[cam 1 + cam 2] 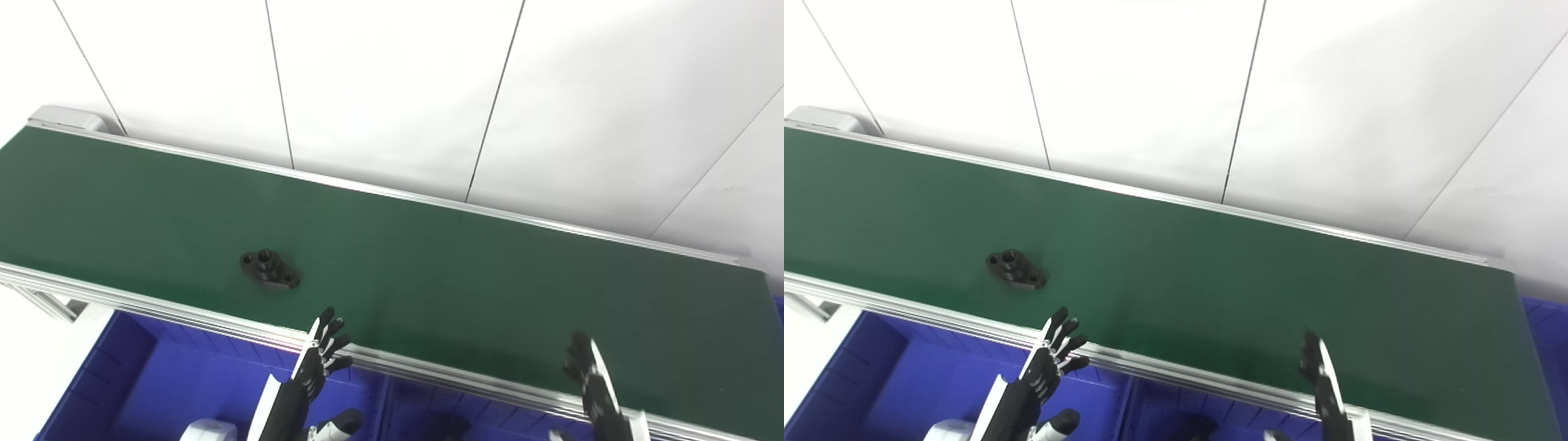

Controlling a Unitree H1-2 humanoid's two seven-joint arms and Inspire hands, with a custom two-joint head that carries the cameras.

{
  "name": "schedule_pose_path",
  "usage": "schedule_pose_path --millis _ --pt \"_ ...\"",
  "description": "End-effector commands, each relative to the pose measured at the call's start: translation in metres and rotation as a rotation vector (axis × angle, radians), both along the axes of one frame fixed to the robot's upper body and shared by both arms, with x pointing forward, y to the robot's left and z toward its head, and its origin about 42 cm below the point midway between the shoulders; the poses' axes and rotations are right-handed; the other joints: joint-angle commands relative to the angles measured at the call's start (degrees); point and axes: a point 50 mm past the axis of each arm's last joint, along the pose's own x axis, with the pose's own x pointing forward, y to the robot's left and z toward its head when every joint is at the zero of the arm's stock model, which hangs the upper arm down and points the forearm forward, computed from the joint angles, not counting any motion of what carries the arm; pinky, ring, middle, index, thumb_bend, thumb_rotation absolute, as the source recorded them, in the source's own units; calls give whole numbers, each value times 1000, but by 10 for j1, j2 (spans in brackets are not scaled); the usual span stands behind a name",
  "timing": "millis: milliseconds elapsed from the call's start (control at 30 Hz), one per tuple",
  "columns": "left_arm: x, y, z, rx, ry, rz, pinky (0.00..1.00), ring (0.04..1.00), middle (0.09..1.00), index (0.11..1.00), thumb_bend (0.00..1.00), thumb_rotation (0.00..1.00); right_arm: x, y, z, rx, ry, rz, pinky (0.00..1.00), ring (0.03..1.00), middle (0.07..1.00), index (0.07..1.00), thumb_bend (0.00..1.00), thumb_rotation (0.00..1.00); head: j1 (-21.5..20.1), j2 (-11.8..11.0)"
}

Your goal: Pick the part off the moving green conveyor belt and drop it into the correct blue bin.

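Black, the part (269,269) lies on the green belt (429,269), near its front rail. Both hands, left (321,355) and right (588,373), are held empty with fingers spread over that rail, above the blue bins (177,386).

The green conveyor belt (429,269) runs out of view at the left edge and at the lower right corner, and its near aluminium rail (184,309) hides the far walls of the blue bins (184,380), whose near parts the bottom edge cuts off. Both arms are cropped by the bottom edge, so only the fingers and part of the palm of the left hand (318,358) show, while the right hand (591,376) is seen edge-on and motion-blurred, so its finger spread is unclear. A dark shape in the right-hand bin (1200,425) is cut off and too dim to identify, and the small holes of the black part (269,269) are too small to read in detail.
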Motion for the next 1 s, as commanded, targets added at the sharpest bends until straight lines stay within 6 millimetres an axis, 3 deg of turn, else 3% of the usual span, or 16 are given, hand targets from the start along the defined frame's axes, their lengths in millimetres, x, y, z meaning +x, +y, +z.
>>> schedule_pose_path --millis 0,167,333,467,633,967 --pt "-4 2 7 3 -22 -1 842 926 979 1000 711 782 15 13 16 3 -50 7 871 954 979 973 829 860 1 0" --pt "-4 -1 1 47 -10 16 836 920 969 1000 680 795 42 37 23 -41 -40 29 861 960 972 969 861 847 5 4" --pt "0 -4 -4 59 7 45 861 926 971 1000 641 821 66 60 28 -88 -34 63 779 884 934 931 856 782 4 8" --pt "-1 -7 -6 48 11 59 862 931 976 1000 638 834 87 82 34 -170 -48 77 770 883 928 927 857 766 3 10" --pt "-2 -13 -5 25 4 60 853 926 975 1000 627 849 115 106 40 -247 -60 73 681 829 909 915 873 648 3 10" --pt "-3 -27 2 -2 -12 58 822 905 960 1000 630 857 158 146 49 -460 -95 95 693 840 901 915 872 519 9 16"
